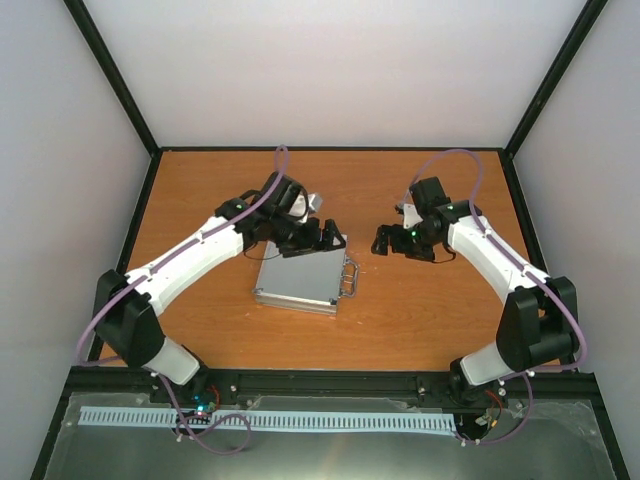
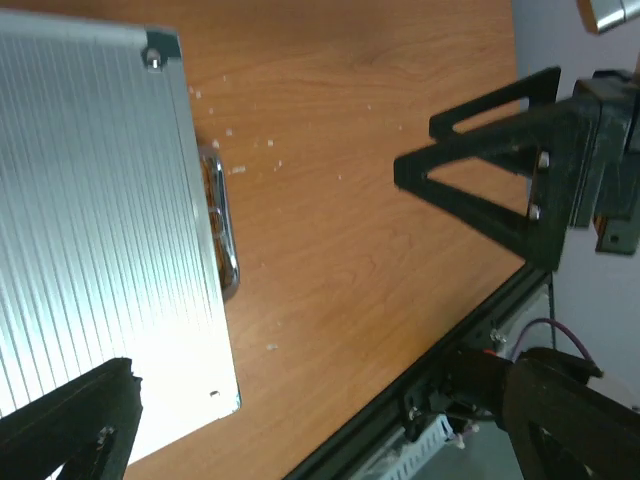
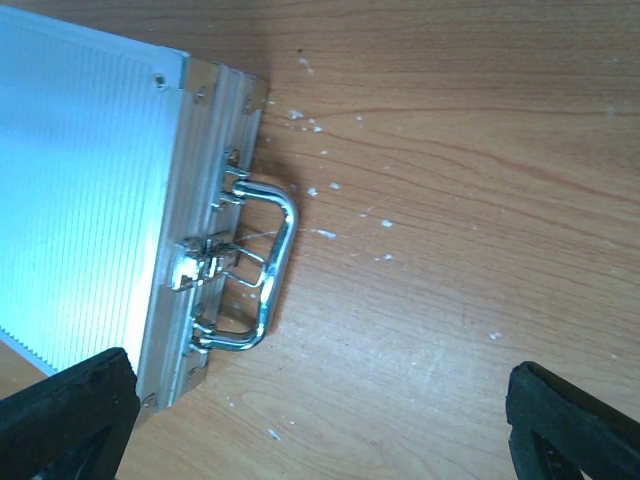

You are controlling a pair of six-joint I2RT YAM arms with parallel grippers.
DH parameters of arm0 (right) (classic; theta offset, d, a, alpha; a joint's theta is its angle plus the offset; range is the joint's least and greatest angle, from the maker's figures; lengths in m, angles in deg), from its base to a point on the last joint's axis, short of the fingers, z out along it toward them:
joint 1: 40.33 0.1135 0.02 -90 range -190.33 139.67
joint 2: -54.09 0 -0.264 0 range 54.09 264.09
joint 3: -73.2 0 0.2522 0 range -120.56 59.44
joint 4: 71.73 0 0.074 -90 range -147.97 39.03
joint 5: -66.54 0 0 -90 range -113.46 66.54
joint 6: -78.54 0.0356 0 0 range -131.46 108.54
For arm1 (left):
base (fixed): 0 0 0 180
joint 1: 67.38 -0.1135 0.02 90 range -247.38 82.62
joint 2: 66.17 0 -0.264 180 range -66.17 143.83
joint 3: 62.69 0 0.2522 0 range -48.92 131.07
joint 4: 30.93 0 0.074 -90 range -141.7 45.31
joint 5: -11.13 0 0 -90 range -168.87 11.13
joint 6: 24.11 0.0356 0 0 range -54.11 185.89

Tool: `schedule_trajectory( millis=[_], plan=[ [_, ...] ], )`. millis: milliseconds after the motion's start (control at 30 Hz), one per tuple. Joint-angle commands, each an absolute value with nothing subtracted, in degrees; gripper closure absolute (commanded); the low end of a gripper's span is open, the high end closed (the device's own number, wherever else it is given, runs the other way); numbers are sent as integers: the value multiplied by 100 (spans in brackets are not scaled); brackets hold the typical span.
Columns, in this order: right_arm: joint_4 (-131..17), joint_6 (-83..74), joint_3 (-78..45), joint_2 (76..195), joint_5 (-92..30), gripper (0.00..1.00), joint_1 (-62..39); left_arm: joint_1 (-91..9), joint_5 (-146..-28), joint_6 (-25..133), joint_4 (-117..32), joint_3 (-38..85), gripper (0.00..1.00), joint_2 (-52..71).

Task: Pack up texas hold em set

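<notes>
The silver aluminium case (image 1: 295, 278) lies closed and flat on the wooden table, its metal handle (image 1: 349, 275) facing right. No chips, cards or buttons show. My left gripper (image 1: 325, 238) is open and empty, hovering at the case's far right corner. The left wrist view shows the ribbed lid (image 2: 90, 250) and the handle (image 2: 222, 235), with the gripper (image 2: 320, 420) spread wide. My right gripper (image 1: 385, 242) is open and empty, just right of the handle and apart from it. The right wrist view shows the case (image 3: 80, 200), its handle (image 3: 275, 265) and a latch (image 3: 200, 260), with the gripper (image 3: 315, 420) spread wide.
The wooden table (image 1: 430, 310) is ringed by a black frame and white walls. The right gripper's black fingers (image 2: 480, 170) show in the left wrist view, near the table's edge rail (image 2: 420, 370). Small white specks lie on the wood by the handle (image 3: 320, 190).
</notes>
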State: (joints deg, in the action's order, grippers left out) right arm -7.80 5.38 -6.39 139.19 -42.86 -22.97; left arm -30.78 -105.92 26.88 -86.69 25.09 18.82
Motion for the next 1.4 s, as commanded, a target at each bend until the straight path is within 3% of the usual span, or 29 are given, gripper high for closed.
schedule_trajectory(
  millis=[0,133,300,567,1000,1267,1367],
  plan=[
    [-973,413,-776,14101,-4873,2,-2337,-3148,-10160,3158,-8786,3160,0,1900],
    [-1066,404,-1013,14594,-5402,10,-2332,-3835,-10343,2974,-8558,2449,0,1613],
    [-955,280,-1359,15055,-5530,12,-2296,-4793,-10464,2601,-7812,1439,0,1349],
    [-881,178,-1082,14875,-5371,10,-2284,-5535,-9833,2976,-7735,1775,0,2131],
    [-932,510,-974,14615,-4826,9,-2285,-5447,-11241,3411,-6814,2615,0,3847],
    [-511,136,-1112,14422,-3968,9,-2284,-4474,-12135,3424,-6915,4144,2,5138],
    [-538,-139,-910,14176,-4170,14,-2290,-4268,-12370,3279,-6645,4473,2,5385]
  ],
)
